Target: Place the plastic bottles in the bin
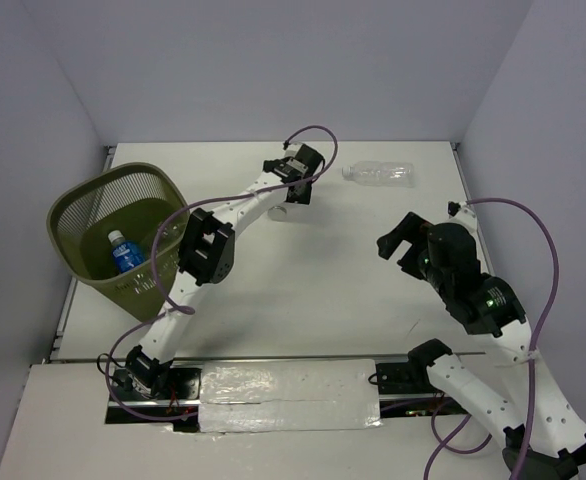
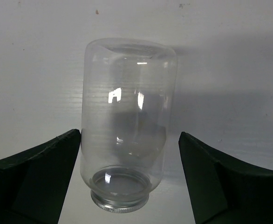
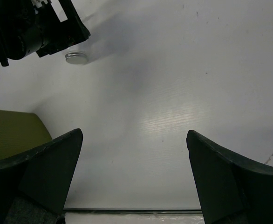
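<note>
The left jaws stand spread as wide as they go and hold nothing. A clear bottle [image 2: 127,116] lies on the counter [image 2: 229,70] between them, its cap [image 2: 120,203] toward the wrist. The jaw at the left of that frame sits just beside the bottle's wall; whether it touches, I can't tell. The plastic looks thin and the bottle empty, so I'd judge it light, slick and easily crushed, best taken across the stiffer shoulder near the cap with a gentle squeeze. The right jaws, right of centre in the overhead view, are equally wide and empty over the counter. A second bottle [image 1: 378,173] lies at the upper right, well apart. A blue-labelled bottle [image 1: 123,252] already sits in the bin [image 1: 98,183] at the left.
</note>
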{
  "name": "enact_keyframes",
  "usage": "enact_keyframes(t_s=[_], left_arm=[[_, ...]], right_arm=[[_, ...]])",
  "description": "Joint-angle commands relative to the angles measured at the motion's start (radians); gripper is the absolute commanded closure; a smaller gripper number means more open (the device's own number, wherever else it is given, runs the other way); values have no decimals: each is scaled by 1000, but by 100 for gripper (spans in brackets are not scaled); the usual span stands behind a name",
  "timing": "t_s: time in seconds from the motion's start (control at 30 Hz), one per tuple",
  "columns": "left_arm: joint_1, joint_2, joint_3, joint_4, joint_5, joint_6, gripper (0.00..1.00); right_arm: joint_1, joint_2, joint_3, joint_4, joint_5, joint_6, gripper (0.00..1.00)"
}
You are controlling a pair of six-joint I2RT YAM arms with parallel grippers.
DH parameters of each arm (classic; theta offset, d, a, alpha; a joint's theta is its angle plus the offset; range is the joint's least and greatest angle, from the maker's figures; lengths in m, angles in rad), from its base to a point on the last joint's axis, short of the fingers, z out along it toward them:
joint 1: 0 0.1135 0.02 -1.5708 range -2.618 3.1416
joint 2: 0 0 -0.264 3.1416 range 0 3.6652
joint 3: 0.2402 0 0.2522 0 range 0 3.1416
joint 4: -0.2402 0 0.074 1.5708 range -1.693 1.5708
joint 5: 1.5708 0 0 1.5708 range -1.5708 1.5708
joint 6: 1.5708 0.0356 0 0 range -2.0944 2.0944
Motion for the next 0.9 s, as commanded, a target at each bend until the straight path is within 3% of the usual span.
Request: enact_keyframes(t_s=[0.0, 0.1, 0.2, 0.27, 0.37, 0.7, 0.87], left_arm=[[7, 27, 8, 57, -35, 10, 1], [7, 35, -5, 62, -22, 7, 1], [7, 21, -26, 69, -12, 4, 14], [5, -10, -47, 72, -6, 3, 29], [-4, -88, -67, 69, -6, 3, 37], [-65, -511, -52, 30, 44, 45, 39], [-47, -783, -133, -4, -2, 56, 38]], right_arm=[[-3, 7, 14, 1, -1, 8, 0], [-3, 10, 17, -2, 0, 8, 0], [-1, 11, 20, -8, 5, 8, 0], [-3, 11, 25, -11, 8, 7, 0], [-1, 10, 28, -14, 9, 8, 0], [-1, 8, 26, -2, 5, 5, 0], [-3, 21, 22, 15, -3, -2, 0]])
